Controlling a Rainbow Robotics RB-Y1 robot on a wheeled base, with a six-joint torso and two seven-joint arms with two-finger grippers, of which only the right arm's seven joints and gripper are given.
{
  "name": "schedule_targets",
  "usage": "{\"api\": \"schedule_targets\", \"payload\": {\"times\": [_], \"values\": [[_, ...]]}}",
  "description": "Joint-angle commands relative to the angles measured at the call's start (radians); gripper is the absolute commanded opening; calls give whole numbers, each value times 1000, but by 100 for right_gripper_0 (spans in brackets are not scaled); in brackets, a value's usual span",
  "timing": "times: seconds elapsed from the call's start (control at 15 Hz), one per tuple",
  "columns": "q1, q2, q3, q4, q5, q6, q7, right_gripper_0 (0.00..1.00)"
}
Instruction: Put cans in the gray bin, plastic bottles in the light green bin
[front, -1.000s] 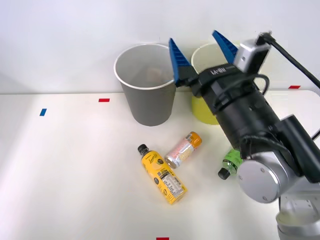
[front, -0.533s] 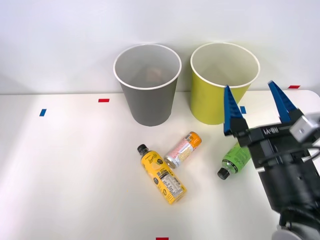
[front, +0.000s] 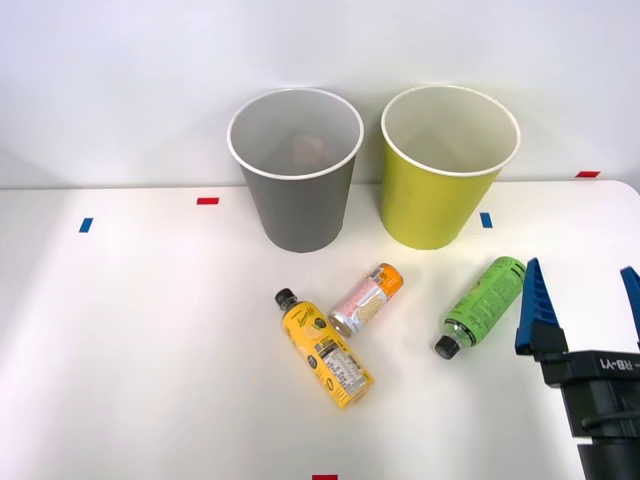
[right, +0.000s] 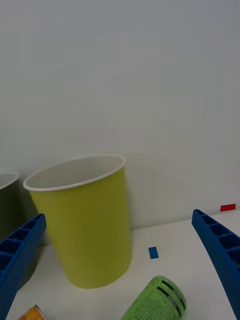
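Gray plastic with a white rim, the gray bin (front: 295, 170) stands upright at the back of the white table (front: 140, 330) in the front view, and everything else can be placed from it. The light green bin (front: 449, 165) stands just beside it on the robot's right, apart from it. Something reddish lies inside the gray bin, too dim to identify. In front of the gray bin, the pale pink can (front: 366, 299) lies on its side, its orange end toward the light green bin. The yellow bottle (front: 325, 349) lies nearer the robot, just beside the can's silver end. The green bottle (front: 482, 305) lies further right of the gray bin, in front of the light green bin, black cap toward the robot. The right gripper (front: 582, 298) hangs beyond the green bottle, its blue jaws spread wide and empty. In the right wrist view, the gripper (right: 129, 260) is parted, with a ribbed finger (right: 20, 252) at each corner; between them stand the light green bin (right: 87, 220) and the base of the green bottle (right: 157, 300), with the gray bin's rim (right: 7, 181) at the edge.
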Motion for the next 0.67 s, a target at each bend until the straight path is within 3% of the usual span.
{"api": "schedule_targets", "payload": {"times": [0.07, 0.2, 0.33, 0.47, 0.67], "values": [[70, 42, 0, 0, 3, 17, 4, 100], [86, 61, -5, 10, 4, 31, 4, 100], [67, 119, -34, 50, 118, 31, -11, 100], [46, 179, -71, 94, 262, 26, -148, 100], [44, 211, -92, 111, 389, 19, -309, 100]]}}
